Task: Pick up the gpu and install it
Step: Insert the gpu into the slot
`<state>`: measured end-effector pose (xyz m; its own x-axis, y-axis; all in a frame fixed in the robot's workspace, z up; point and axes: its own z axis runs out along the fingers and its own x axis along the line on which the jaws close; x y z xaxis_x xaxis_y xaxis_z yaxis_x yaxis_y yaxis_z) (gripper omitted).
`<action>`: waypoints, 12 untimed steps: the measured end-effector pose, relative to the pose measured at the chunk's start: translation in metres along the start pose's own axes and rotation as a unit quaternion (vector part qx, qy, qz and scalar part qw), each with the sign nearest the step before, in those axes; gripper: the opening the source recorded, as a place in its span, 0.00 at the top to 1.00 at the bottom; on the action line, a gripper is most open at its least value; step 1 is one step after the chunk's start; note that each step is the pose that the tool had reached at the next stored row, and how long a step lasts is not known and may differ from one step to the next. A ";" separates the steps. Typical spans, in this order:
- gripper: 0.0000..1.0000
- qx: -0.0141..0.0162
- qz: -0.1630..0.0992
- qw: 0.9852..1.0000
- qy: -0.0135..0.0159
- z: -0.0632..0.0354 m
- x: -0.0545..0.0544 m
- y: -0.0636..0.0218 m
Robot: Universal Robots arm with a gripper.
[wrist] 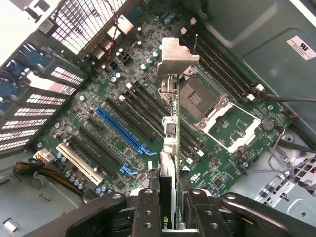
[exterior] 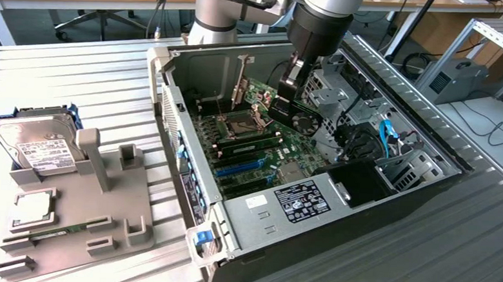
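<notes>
On a slatted metal table [exterior: 83,67] stands an open computer case [exterior: 315,241], and inside it the gripper [wrist: 173,200] is clamped on the gpu [wrist: 171,126], holding it on edge above the motherboard [wrist: 118,118], bracket end away from the fingers.

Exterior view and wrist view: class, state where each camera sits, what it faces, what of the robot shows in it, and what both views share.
Exterior view: off the arm, raised, looking down into the open computer case; shows the arm and the gripper holding the gpu.
Wrist view: on the wrist, looking down along the gpu to the motherboard; shows the fingers clamping it.
Shared: gpu, motherboard, CPU socket.
</notes>
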<state>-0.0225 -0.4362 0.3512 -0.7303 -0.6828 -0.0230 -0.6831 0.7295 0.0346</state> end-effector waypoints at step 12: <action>0.74 0.000 -0.006 1.000 0.000 0.0001 0.000 0.0000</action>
<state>-0.0224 -0.4362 0.3511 -0.7216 -0.6919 -0.0230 -0.6922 0.7208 0.0347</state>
